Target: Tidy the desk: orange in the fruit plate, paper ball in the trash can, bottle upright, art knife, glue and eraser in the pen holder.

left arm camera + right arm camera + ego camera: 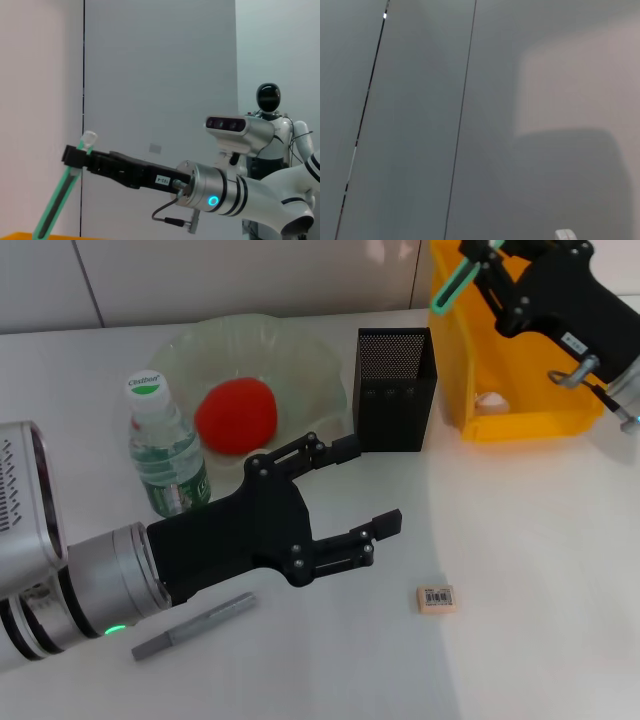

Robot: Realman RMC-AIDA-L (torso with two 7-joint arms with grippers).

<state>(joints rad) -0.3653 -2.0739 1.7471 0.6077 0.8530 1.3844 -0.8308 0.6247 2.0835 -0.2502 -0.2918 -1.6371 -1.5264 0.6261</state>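
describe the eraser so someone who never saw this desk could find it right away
Start at the black mesh pen holder standing near the middle of the white desk, then look toward the desk's near edge, slightly to the robot's right. The eraser lies there alone, flat on bare tabletop. It is the only small tan block, with a white barcode sticker on top.

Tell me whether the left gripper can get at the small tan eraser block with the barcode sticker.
Probably yes. The left gripper is open and empty above the white desk, and the eraser lies alone just beyond its fingertips, with bare tabletop between them.
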